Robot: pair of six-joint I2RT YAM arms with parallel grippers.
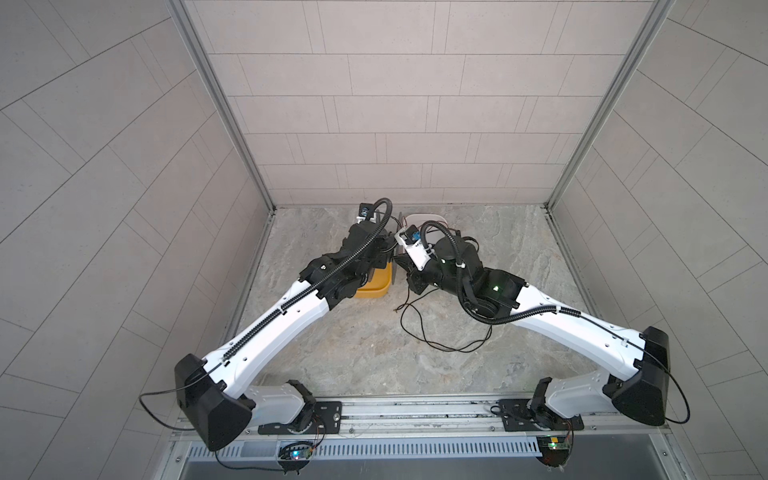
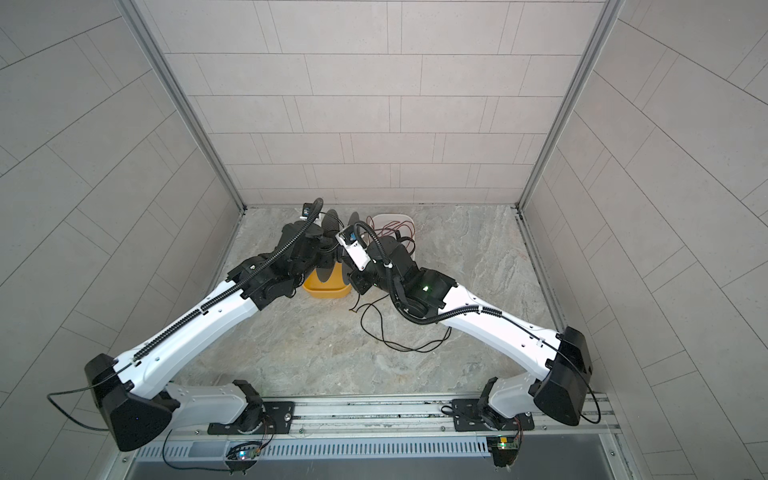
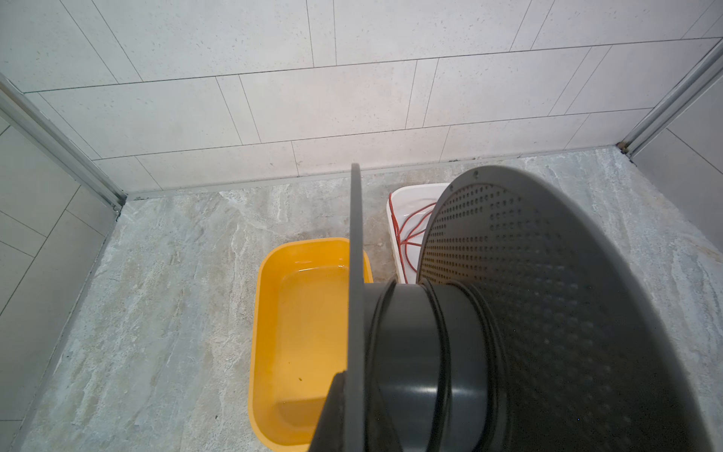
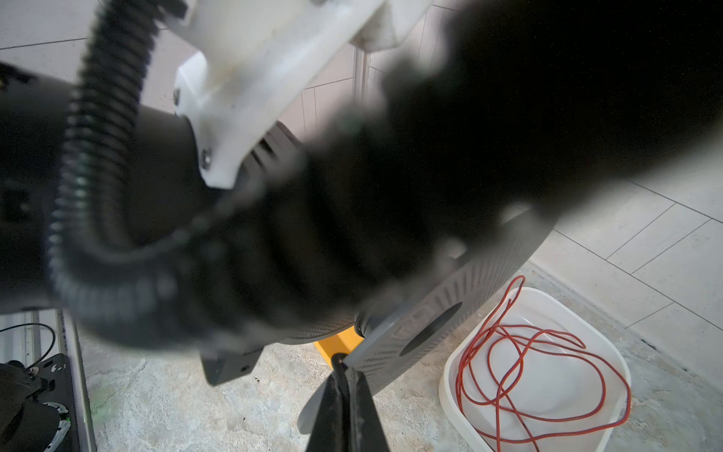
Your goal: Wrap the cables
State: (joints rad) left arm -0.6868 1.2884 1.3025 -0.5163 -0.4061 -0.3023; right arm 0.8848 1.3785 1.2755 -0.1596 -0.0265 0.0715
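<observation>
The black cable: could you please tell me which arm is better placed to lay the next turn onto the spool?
Right, probably. The right tool is shut on the black cable at the spool rim, with slack under that arm. The left tool is busy holding the spool.

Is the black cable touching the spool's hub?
Touching. The left wrist view shows turns of the black cable lying directly on the hub of the spool.

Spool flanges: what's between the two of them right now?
The left wrist view shows the gray hub between the thin flange and perforated flange, with a few turns of black cable wound around it.
</observation>
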